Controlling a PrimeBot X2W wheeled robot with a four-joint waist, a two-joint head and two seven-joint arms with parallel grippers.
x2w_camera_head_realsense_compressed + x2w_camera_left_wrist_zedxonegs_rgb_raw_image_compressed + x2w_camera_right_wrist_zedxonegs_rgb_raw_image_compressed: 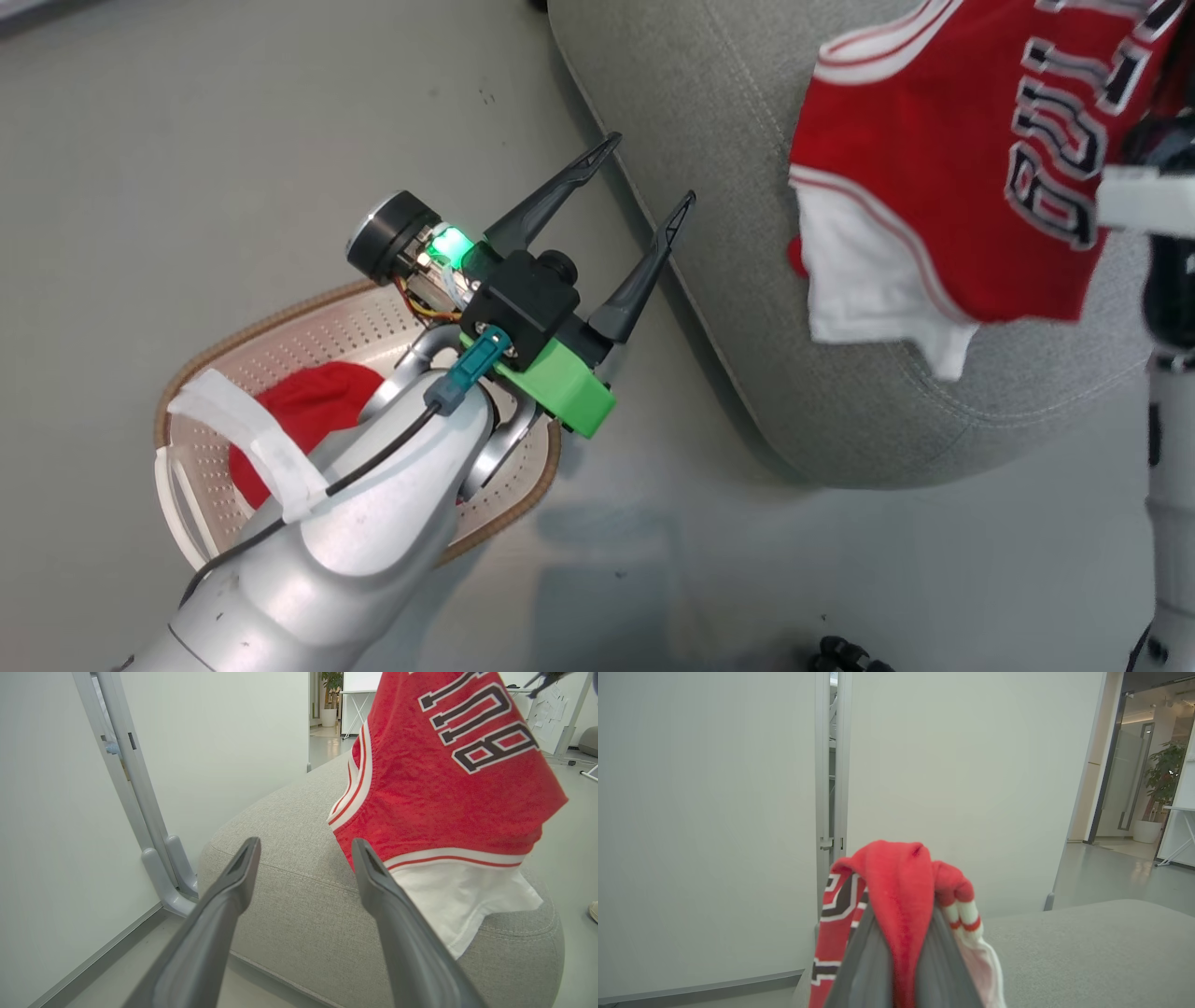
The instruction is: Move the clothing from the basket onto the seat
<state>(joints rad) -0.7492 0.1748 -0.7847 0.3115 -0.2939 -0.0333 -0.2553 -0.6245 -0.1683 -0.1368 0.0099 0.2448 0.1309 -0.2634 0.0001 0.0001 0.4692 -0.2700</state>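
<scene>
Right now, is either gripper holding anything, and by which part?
The right gripper is shut on the jersey, pinching a bunched fold beside its striped trim. The left gripper is empty.

Left forearm (373, 495) reaches forward; left gripper (651, 170) jaws spread wide, empty, fingers pointing at the edge of the seat (709, 84). Right gripper (901, 914) clamps the jersey (896, 877), raised above the seat.

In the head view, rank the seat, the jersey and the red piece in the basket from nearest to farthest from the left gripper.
From the left gripper:
1. The seat, right at its fingertips.
2. The jersey, farther right, over the seat.
3. The red piece, back under the forearm, in the basket.
</scene>
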